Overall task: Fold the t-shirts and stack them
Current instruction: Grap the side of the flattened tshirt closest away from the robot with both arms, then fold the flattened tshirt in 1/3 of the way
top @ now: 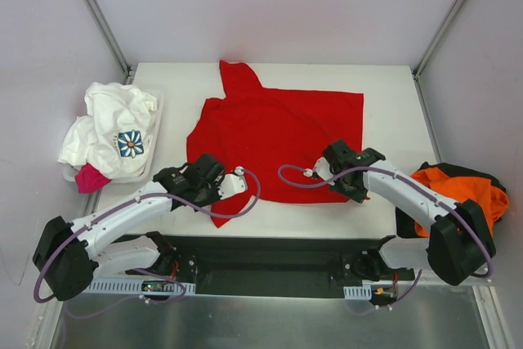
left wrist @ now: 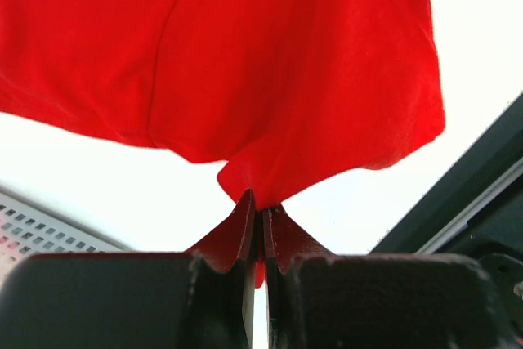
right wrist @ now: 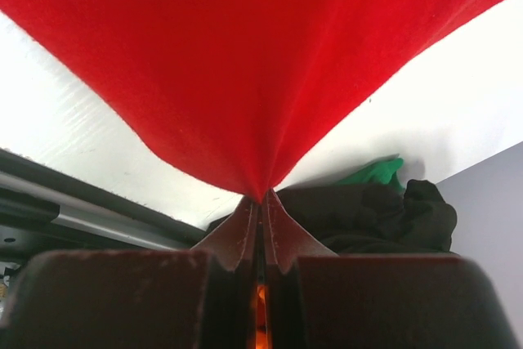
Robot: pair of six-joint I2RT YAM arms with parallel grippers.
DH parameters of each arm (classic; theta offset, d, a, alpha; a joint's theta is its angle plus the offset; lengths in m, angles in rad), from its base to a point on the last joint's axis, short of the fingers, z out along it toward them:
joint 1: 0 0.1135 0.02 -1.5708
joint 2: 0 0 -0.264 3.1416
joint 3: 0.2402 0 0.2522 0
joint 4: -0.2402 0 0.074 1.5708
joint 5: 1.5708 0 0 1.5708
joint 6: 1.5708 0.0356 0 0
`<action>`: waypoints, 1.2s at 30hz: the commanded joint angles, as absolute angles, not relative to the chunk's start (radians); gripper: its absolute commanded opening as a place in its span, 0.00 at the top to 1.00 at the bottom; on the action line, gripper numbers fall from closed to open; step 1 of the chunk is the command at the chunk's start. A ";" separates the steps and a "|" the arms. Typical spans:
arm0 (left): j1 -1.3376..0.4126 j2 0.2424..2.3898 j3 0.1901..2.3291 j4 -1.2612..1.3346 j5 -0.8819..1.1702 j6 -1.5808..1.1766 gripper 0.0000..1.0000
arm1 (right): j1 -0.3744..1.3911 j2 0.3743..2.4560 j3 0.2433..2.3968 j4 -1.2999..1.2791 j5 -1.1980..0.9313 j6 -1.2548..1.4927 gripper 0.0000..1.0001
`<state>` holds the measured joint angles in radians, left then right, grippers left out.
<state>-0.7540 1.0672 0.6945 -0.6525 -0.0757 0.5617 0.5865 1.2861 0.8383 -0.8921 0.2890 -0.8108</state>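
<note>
red t-shirt [top: 278, 132] pinched in left hand [left wrist: 260, 208] and right hand [right wrist: 260, 199]; white t-shirt [top: 105, 124] flower-printed.

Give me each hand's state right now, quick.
Left hand: closed, holding the red t-shirt.
Right hand: closed, holding the same red t-shirt.

Left claw [left wrist: 257, 206] and right claw [right wrist: 260, 202] both tight shut, well apart, seemingly low and level.

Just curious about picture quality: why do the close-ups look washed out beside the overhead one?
Top external: even light, sharp throughout. Left wrist: table glares white behind the red t-shirt; left pincer blurred up close. Right wrist: same glare, right pincer soft too.
</note>
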 commanded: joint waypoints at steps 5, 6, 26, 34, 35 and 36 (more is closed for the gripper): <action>-0.762 0.999 0.765 -0.713 -0.150 0.595 1.00 | 0.594 1.265 0.877 -0.945 0.334 -0.816 0.99; -0.761 1.002 0.781 -0.707 -0.162 0.609 1.00 | 0.594 1.279 0.894 -0.945 0.339 -0.819 0.99; -0.482 1.276 0.988 -0.511 -0.063 0.828 1.00 | 0.479 1.523 1.055 -0.873 0.318 -0.965 0.99; -0.419 1.391 1.061 -0.483 -0.025 0.867 1.00 | 0.411 1.650 1.147 -0.850 0.305 -1.012 0.99; -0.416 1.405 1.069 -0.479 -0.020 0.868 1.00 | 0.404 1.663 1.153 -0.847 0.305 -1.015 0.99; -0.413 1.416 1.078 -0.477 -0.017 0.871 1.00 | 0.402 1.683 1.160 -0.842 0.304 -1.020 0.99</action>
<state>-0.4294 1.3785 1.0195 -0.5026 -0.0601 0.8333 0.4210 1.6352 1.1107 -0.8425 0.3222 -0.9775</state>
